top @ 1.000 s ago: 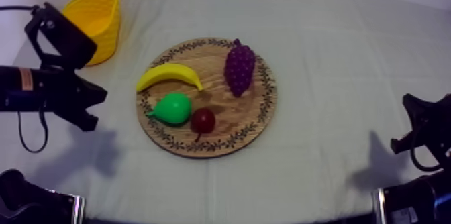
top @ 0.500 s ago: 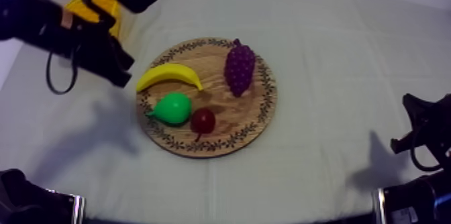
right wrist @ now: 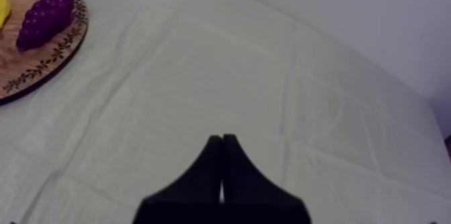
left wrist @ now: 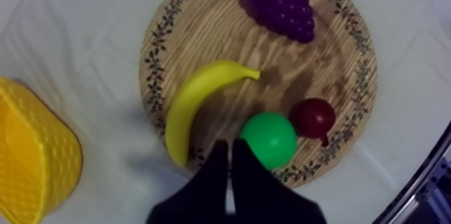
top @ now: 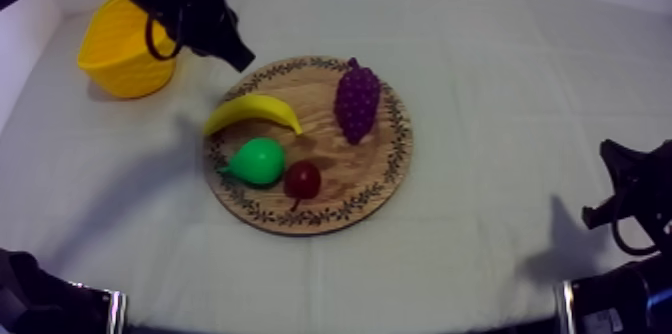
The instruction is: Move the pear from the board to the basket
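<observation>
Grey-white cloth covered the tabletop [top: 520, 78]. The green toy pear [top: 258, 161] lay lower left on the round wooden patterned-rim board [top: 396, 128], just beside a small red fruit [top: 303, 179]. My left end effector [top: 243, 61] hovered clenched, empty, by the board's upper-left rim. Descending unopened, I judged, would shove the pear against that fruit.

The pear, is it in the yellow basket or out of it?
Out. The pear lies on the wooden board beside the small red fruit; the yellow basket stands apart on the cloth.

Dim, bluish light from above, soft broad shadows on the cloth [top: 130, 193], darker shade beside the banana [left wrist: 196, 100]
</observation>
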{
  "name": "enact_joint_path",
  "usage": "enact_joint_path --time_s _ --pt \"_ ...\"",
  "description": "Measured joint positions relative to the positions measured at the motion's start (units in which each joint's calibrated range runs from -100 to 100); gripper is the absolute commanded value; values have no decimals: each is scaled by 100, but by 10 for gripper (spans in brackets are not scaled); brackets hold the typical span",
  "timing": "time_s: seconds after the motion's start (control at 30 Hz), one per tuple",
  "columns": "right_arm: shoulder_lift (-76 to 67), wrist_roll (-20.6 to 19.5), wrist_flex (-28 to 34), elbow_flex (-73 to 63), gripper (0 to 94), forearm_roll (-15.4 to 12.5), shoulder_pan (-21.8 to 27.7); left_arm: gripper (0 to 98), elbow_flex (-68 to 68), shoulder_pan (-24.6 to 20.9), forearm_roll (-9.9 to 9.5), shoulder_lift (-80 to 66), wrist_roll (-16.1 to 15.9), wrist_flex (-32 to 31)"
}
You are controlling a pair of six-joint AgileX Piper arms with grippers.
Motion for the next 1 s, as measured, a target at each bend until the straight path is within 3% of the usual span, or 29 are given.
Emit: enact_joint_path --time_s 0.17,0.47,0.67,0.83,1.0 --pt "0 3 0 0 4 0 0 0 -34 34 10 256 -533 221" --pt "0 3 0 0 4 0 -4 0 -216 -84 344 382 -1751 1173" --pt "0 3 0 0 4 0 -5 0 -170 -110 422 343 -2438 1559" --pt "0 3 0 0 4 0 -5 6 -142 -42 397 331 -2564 1440" --pt "0 3 0 0 4 0 -8 53 43 46 342 312 -2285 1135"
